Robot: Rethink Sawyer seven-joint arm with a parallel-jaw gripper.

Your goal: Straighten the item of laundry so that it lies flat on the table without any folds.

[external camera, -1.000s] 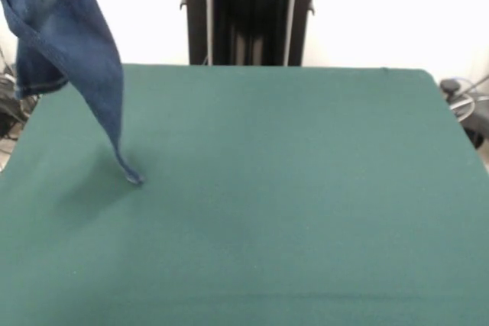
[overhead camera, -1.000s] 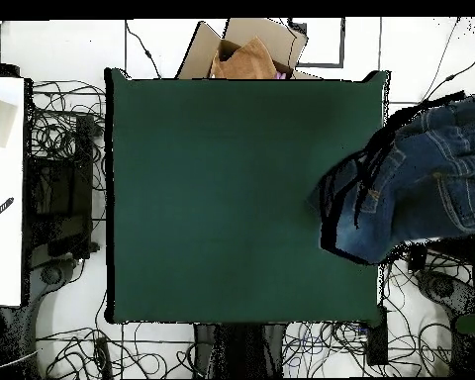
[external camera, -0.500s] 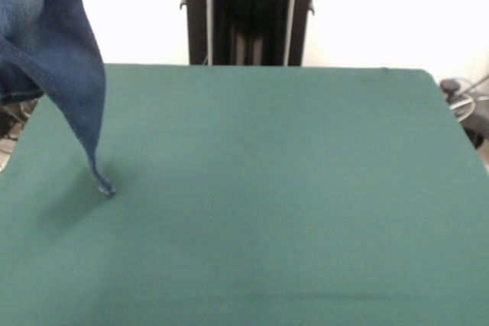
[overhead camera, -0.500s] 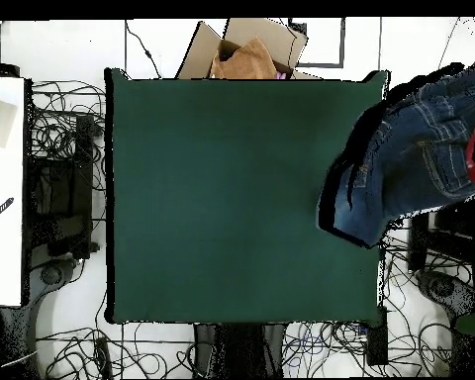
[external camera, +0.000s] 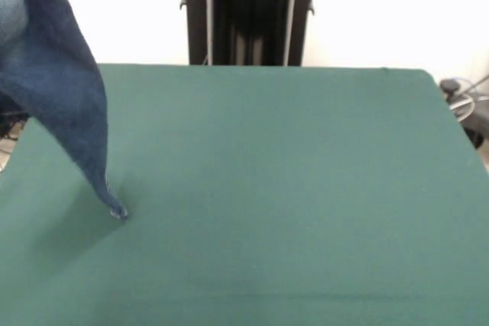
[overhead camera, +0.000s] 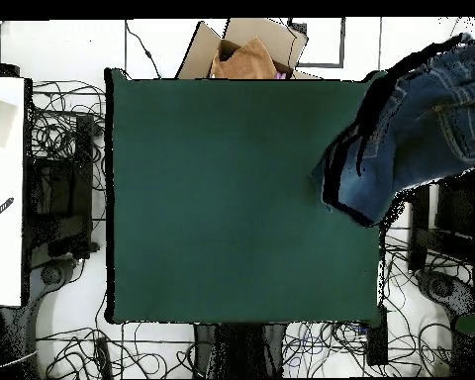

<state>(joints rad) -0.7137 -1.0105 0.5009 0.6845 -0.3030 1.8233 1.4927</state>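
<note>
1. Since half a second ago, the jeans (external camera: 57, 104) have swung so that their lowest tip sits further in over the table (external camera: 290, 188) and nearer the front camera, where before it touched closer to the edge.
2. Now the jeans (overhead camera: 420, 129) hang high and bunched, mostly beyond one side edge of the table (overhead camera: 241, 198), with only a narrow hem corner reaching down to the green cloth.
3. That tip seems to touch or nearly touch the table; I cannot tell which.
4. Neither view shows the gripper, so its fingers cannot be told; I judge the cloth is held from above, out of sight.
5. Hanging this way likely lets gravity pull the folds out before the garment is dragged across the table.
6. Nothing lies flat yet, so the task is barely begun.
7. A cardboard box (overhead camera: 246, 45) sits just beyond another edge of the table.
</note>
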